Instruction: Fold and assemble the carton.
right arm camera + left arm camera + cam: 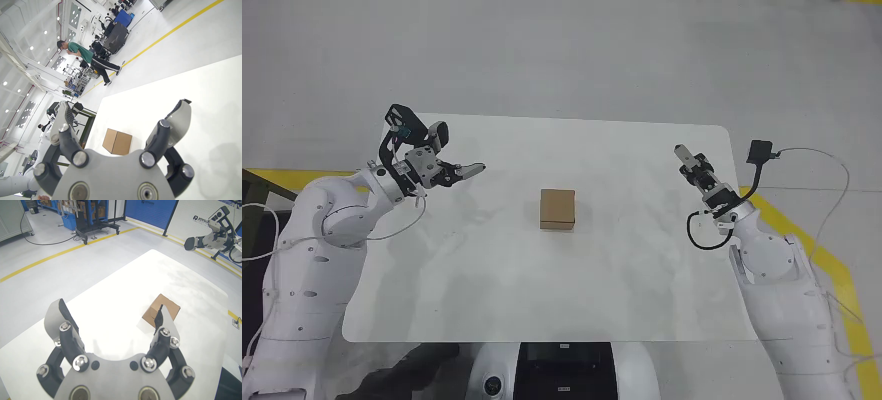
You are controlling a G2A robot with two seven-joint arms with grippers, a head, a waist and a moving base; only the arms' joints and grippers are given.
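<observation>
A small brown carton (558, 209) stands closed in the middle of the white table (542, 290). In the left wrist view the carton (166, 308) lies beyond my left gripper (111, 313), whose jaws are spread wide with nothing between them. From above, the left gripper (464, 172) hovers over the table's left part, well clear of the carton. My right gripper (685, 160) hangs above the table's right edge, far from the carton. Its fingers are open and empty in the right wrist view, right gripper (124, 111), carton (117, 141).
The table's rounded far edge (572, 122) meets grey floor. A yellow floor line (817, 245) runs past the right side. The other arm (211, 240) shows in the left wrist view, above the table's right edge.
</observation>
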